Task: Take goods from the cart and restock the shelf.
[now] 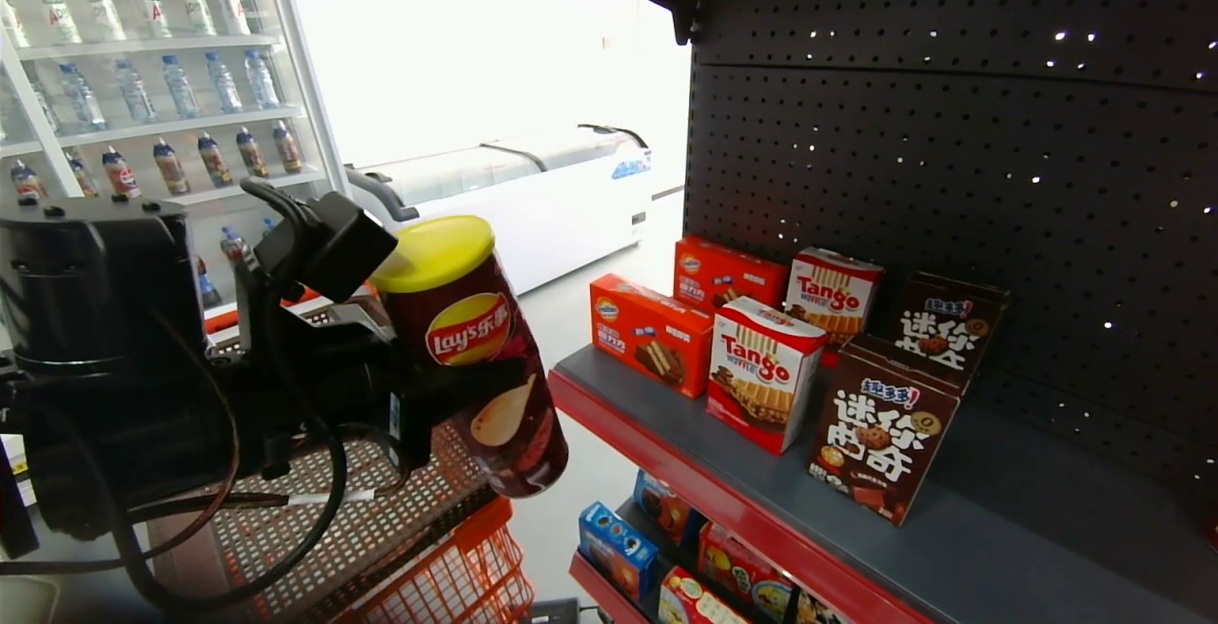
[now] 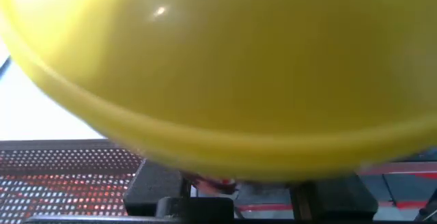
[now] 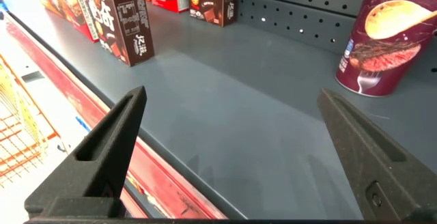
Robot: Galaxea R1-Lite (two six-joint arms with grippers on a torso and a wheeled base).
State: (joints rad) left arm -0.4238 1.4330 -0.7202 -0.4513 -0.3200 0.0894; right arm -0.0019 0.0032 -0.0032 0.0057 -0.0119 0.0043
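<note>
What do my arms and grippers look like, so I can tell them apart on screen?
The left arm is matte black, with a bulky cylindrical joint housing, looping black cables and one thin pale wire. The left gripper is black too. The right gripper has two dark, wedge-shaped fingers with a grainy, foam-like surface.

Shelf [image 1: 999,548] (red-edged) carries snack boxes [image 1: 761,372], one canister [image 3: 382,39].
</note>
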